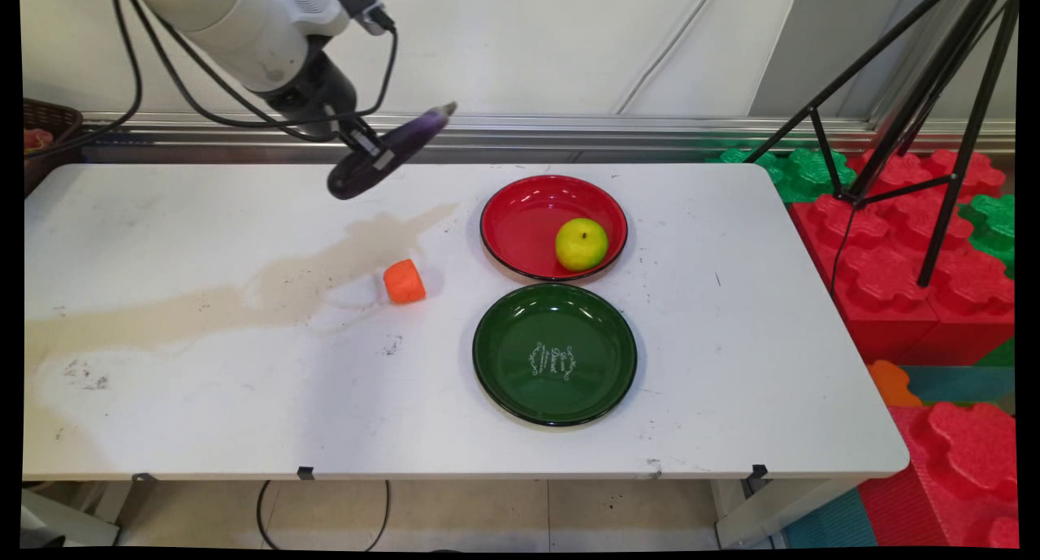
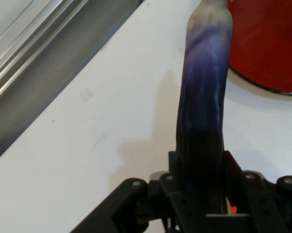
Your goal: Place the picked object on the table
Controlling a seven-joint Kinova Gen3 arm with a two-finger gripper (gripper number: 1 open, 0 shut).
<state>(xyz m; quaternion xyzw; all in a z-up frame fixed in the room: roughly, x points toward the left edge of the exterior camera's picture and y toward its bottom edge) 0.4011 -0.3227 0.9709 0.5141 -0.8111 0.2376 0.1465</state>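
My gripper [image 1: 370, 149] is raised above the table's far side, shut on a long purple eggplant [image 1: 390, 149] that tilts up to the right. In the hand view the eggplant [image 2: 204, 107] runs from between the fingers [image 2: 233, 167] toward the top edge, beside the red plate [image 2: 267, 43]. On the table, the red plate [image 1: 520, 219] lies to the gripper's right with a yellow-green apple [image 1: 581, 244] in it. A green plate [image 1: 555, 353] lies just in front of the red one. An orange block [image 1: 404, 282] sits below the gripper, left of the plates.
A beige shadow [image 1: 268, 288] runs across the table's left half. A dark basket [image 1: 45, 133] stands at the far left edge. Red and green foam blocks [image 1: 918, 251] and a black tripod [image 1: 918, 121] stand right of the table.
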